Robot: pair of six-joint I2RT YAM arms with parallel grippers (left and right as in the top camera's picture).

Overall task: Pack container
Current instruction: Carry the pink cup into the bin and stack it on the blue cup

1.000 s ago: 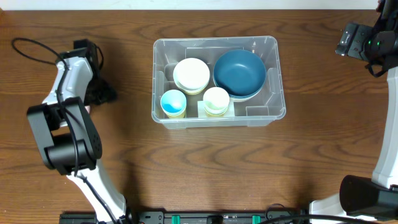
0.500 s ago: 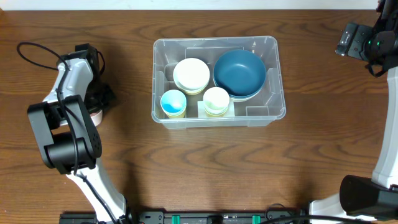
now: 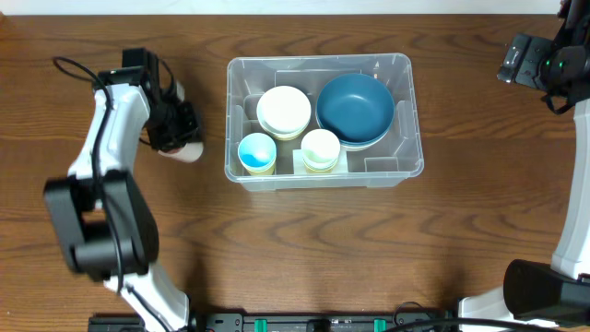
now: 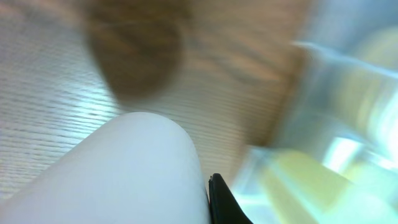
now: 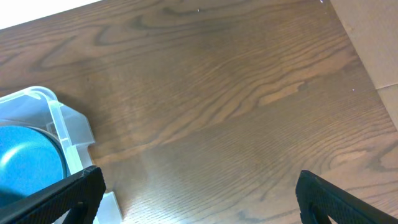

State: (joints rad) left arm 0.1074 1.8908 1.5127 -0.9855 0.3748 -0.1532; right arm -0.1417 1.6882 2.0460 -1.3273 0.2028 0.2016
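The container (image 3: 406, 164) is a clear plastic bin at the table's centre. It holds a stack of cream bowls (image 3: 284, 111), a dark blue bowl (image 3: 355, 109), a light blue cup (image 3: 257, 153) and a pale cup (image 3: 321, 149). My left gripper (image 3: 178, 132) hovers just left of the bin, shut on a white cup (image 3: 188, 152). That white cup (image 4: 118, 174) shows at the lower left of the blurred left wrist view, with one black finger (image 4: 225, 204) against its side. My right gripper (image 5: 199, 202) is open over bare wood right of the bin, nothing between its fingers.
A black cable (image 3: 78, 69) loops behind the left arm at the table's left. The right arm (image 3: 544, 65) stands at the far right edge. The bin's corner (image 5: 53, 118) shows at the left of the right wrist view.
The left gripper shut on the white cup at the table's left side and carried it right and away from the front edge, close to the bin. The right arm has not moved.
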